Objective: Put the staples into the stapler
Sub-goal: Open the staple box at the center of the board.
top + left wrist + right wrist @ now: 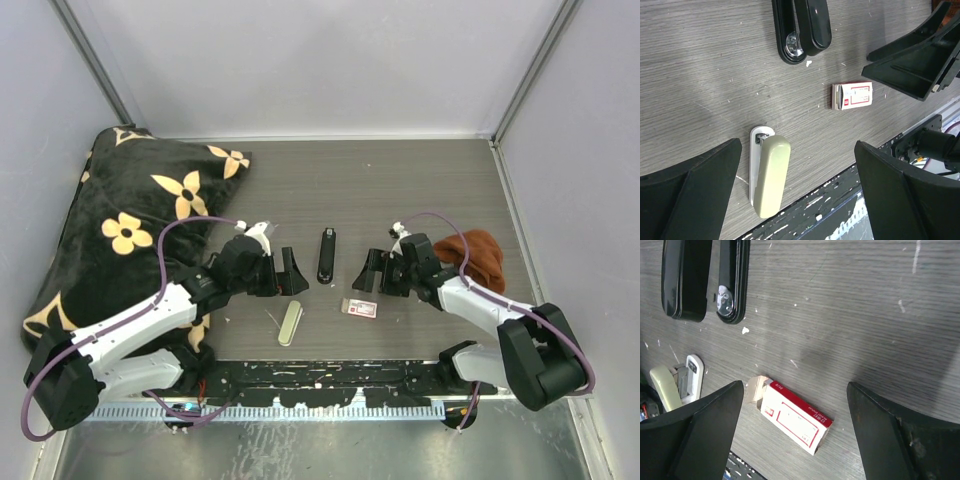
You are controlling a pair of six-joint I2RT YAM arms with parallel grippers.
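A tiny red-and-white cardboard box (360, 308) lies flat on the wood table, one end flap open. A silvery-grey edge of the staples (838, 96) shows in that open end; the rest is hidden inside. The box also shows in the right wrist view (792, 415). A black stapler (326, 256) lies behind it, its two halves side by side (702, 277). My left gripper (285, 272) is open and empty, above a cream-green oblong (769, 175). My right gripper (372, 272) is open and empty, hovering just behind the box.
A black cushion with tan flowers (130, 230) fills the left side. A brown cloth (475, 255) lies at the right behind the right arm. A black rail (330, 380) runs along the table's near edge. Grey walls enclose the table.
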